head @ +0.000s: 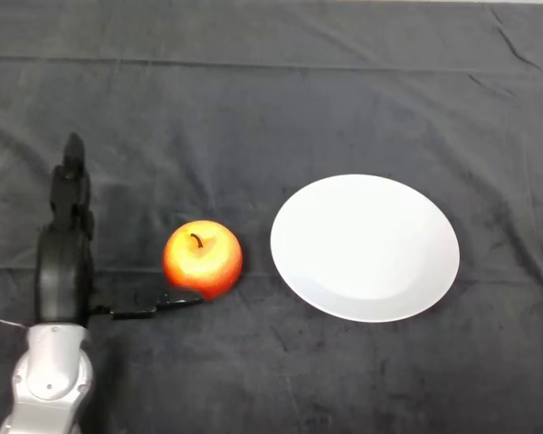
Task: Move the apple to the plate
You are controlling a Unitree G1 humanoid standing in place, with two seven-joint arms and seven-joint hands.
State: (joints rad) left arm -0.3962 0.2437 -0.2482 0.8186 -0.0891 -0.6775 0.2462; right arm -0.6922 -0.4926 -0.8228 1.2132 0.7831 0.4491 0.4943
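Observation:
A red and yellow apple stands stem up on the dark cloth, just left of a white plate that holds nothing. My left hand is left of the apple, edge-on to the camera. Its fingers point straight away from me, apart from the apple. Its thumb reaches right along the cloth, with its tip at the apple's lower left side. The hand is open and nothing is held.
The dark cloth covers the whole table, with creases at the back and at the right.

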